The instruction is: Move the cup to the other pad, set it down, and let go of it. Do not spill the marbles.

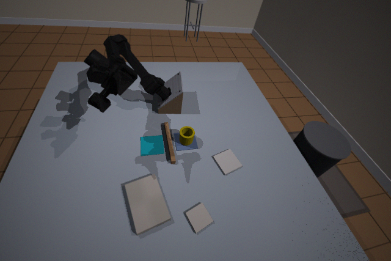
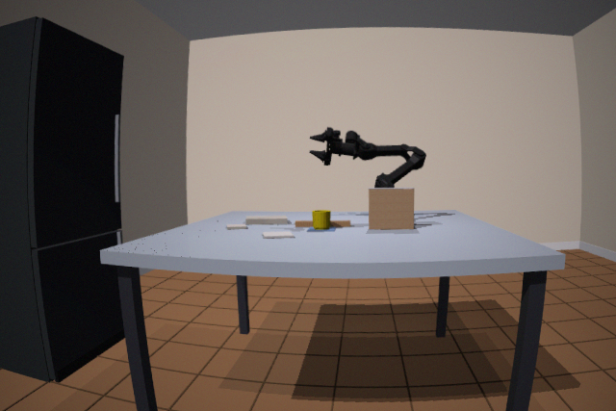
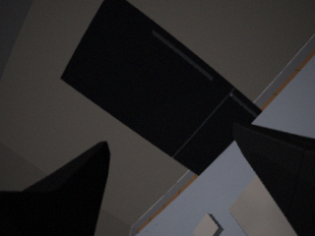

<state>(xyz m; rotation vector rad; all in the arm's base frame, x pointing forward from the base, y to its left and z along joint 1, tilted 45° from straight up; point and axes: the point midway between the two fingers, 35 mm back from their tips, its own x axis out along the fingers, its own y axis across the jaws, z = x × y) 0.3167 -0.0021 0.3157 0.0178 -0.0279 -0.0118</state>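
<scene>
The yellow cup [image 1: 187,141] [image 2: 320,220] stands upright on the blue pad [image 1: 180,148] [image 2: 313,229]. Its inside looks dark, and no marbles can be made out. The teal pad [image 1: 152,145] lies bare on the other side of a low wooden bar [image 1: 170,144] [image 2: 341,223], which stands between the two pads. My gripper [image 2: 311,145] [image 3: 171,138] is open and empty. It is high above the table, with its fingers pointing roughly level, well away from the cup. The cup and both pads are out of the wrist view.
A wedge-shaped block [image 1: 173,107] [image 2: 391,209] stands beside the arm's base. A large pale slab [image 1: 146,204] [image 2: 267,220] and two smaller slabs [image 1: 227,161] [image 1: 198,217] lie on the table. A dark fridge [image 2: 74,122] [image 3: 128,74] stands beyond the table.
</scene>
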